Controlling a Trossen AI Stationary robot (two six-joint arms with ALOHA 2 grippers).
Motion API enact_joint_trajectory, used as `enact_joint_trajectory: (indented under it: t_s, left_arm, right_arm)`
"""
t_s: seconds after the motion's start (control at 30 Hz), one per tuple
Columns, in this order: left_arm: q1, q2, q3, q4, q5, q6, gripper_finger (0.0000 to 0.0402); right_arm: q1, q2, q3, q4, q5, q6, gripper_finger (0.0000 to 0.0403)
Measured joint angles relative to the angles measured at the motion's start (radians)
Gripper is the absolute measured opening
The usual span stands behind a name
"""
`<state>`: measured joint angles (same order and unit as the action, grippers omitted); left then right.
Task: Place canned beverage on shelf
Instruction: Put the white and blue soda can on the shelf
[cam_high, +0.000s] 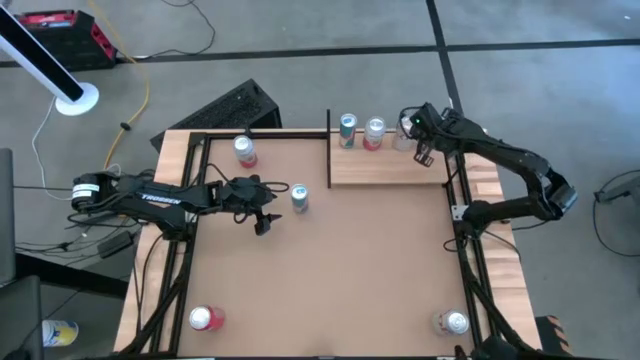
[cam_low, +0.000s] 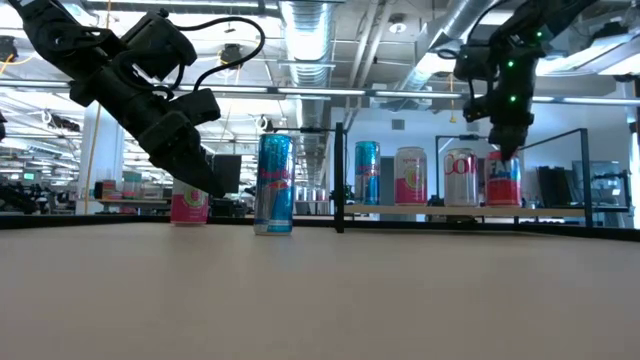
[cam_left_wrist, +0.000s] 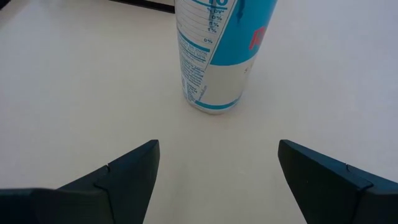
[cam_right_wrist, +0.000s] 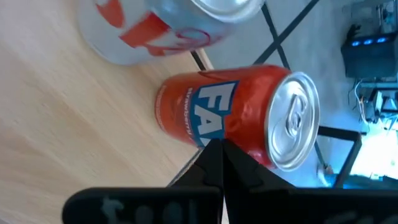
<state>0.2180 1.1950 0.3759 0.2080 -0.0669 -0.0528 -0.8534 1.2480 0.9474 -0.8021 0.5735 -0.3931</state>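
Note:
A slim blue and silver can (cam_high: 299, 197) stands upright on the brown tabletop. My left gripper (cam_high: 270, 207) is open just to its left, and the can (cam_left_wrist: 217, 56) stands ahead of the two fingers without touching them. The pale wood shelf (cam_high: 390, 170) at the far right holds several upright cans. A red can (cam_low: 503, 180) is the rightmost in the low view. My right gripper (cam_low: 503, 150) is shut just above and beside that red can (cam_right_wrist: 211, 112). My right gripper's shut fingertips (cam_right_wrist: 217, 155) stand at the red can's side near its top rim (cam_right_wrist: 273, 155), coming from above. I cannot tell whether they touch it. The can stands upright on the shelf.
On the shelf are also a teal can (cam_low: 367, 172), a pink and white can (cam_low: 411, 177) and a white can (cam_low: 460, 177). A pink can (cam_high: 245, 150) stands at the far left of the table. Two more cans (cam_high: 205, 318) (cam_high: 452, 322) stand near the front corners. A black post (cam_high: 328, 150) edges the shelf's left side.

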Motion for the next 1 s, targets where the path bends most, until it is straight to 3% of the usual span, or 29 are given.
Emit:
enact_joint_trajectory:
  t_s: [0.3,0.6,0.7,0.9,1.0]
  left_arm:
    - [0.0,0.0,0.0,0.0,0.0,0.0,0.0314]
    - [0.0,0.0,0.0,0.0,0.0,0.0,0.0314]
    - [0.0,0.0,0.0,0.0,0.0,0.0,0.0314]
    - [0.0,0.0,0.0,0.0,0.0,-0.004,0.0314]
    - [0.0,0.0,0.0,0.0,0.0,-0.004,0.0314]
  right_arm:
    - [0.01,0.0,0.0,-0.035,0.006,0.002,0.0019]
    - [0.186,-0.026,0.051,-0.098,-0.008,0.081,0.002]
    - [0.268,-0.049,0.097,-0.146,-0.107,0.167,0.002]
    - [0.463,-0.105,0.111,-0.058,-0.491,0.289,0.002]
    - [0.593,-0.104,0.087,0.093,-0.534,0.315,0.002]
